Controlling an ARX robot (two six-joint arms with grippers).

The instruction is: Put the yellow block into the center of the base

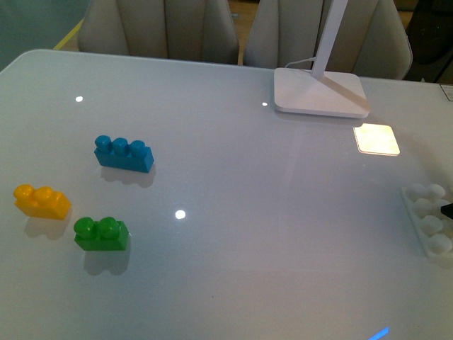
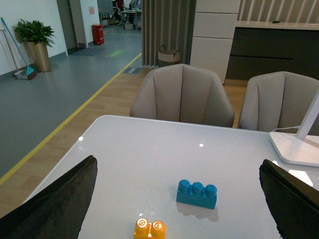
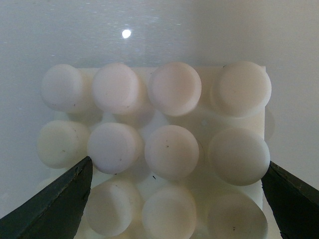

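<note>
Front view: the yellow block lies far left, near a green brick and well apart from the base at far right. Left wrist view: the left gripper points almost level with fingers wide, the block low in view, so it should tilt down, centre, descend straight and close on the block's sides below the 2 studs. Right wrist view: the right gripper is spread wide, flanking the base.

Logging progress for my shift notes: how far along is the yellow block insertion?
Nothing is done: the small yellow two-stud plastic brick lies far from the white studded square base plate. In hand: the open left hand is near the brick, empty. Left: grasp, carry, press into the centre.
</note>
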